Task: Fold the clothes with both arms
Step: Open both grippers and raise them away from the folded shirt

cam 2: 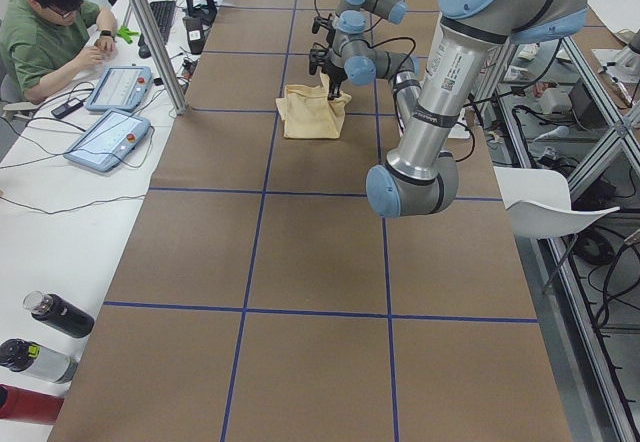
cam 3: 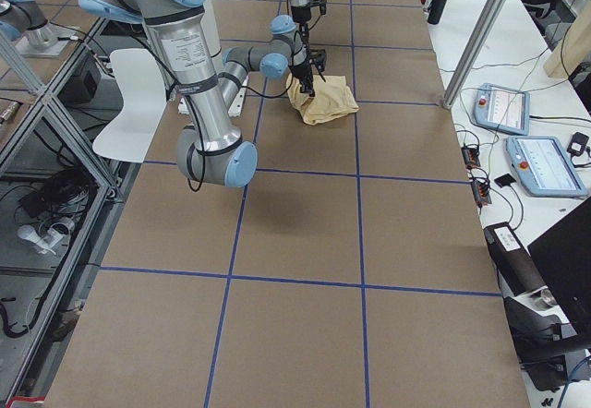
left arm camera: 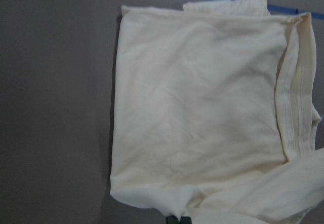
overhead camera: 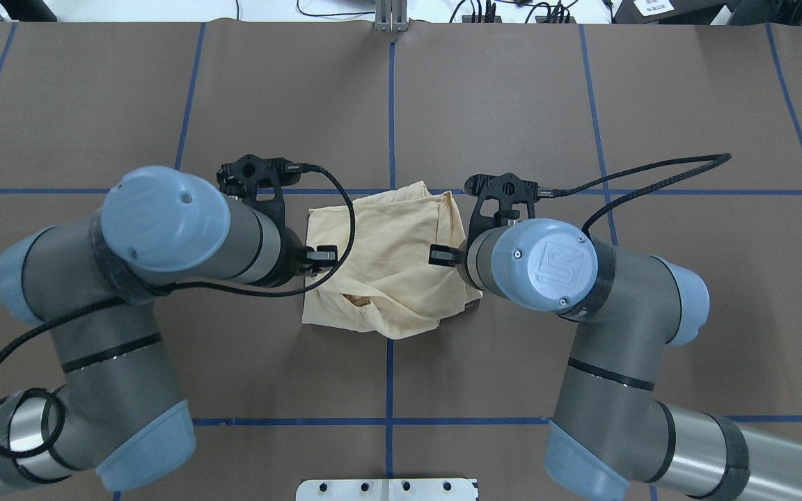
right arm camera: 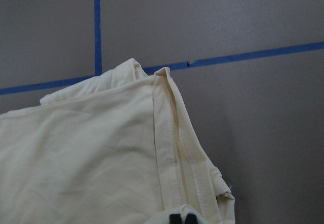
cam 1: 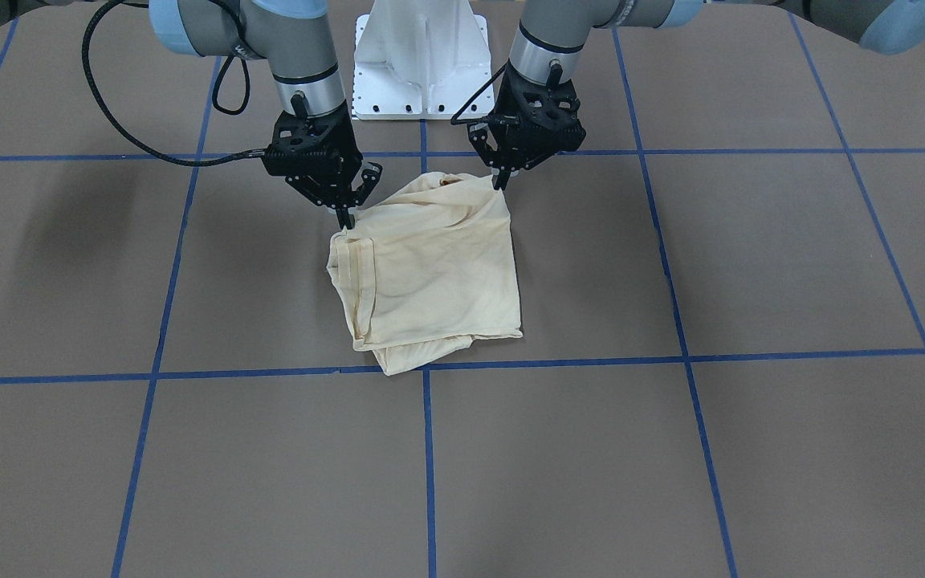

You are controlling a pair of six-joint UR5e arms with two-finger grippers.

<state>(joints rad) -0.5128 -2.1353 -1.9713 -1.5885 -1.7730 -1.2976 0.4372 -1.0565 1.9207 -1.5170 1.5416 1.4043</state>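
Brown table (cam 1: 591, 474), blue tape grid (cam 1: 429, 466), cream shirt (cam 1: 430, 273) pinched by left fingers (cam 1: 500, 178), right fingers (cam 1: 344, 216).

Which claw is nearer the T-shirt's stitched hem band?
Right. The right claw meets the T-shirt at the top end of the hem band; the left claw is at the opposite corner, across the folded cloth.

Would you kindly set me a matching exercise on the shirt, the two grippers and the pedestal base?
1 T-shirt
2 left gripper
3 right gripper
4 pedestal base

A white, at the robot's side of the table
B at the shirt corner on the front-facing view's left
C folded, pale cream
D at the shirt corner on the front-facing view's right

Pairs: 1-C, 2-D, 3-B, 4-A
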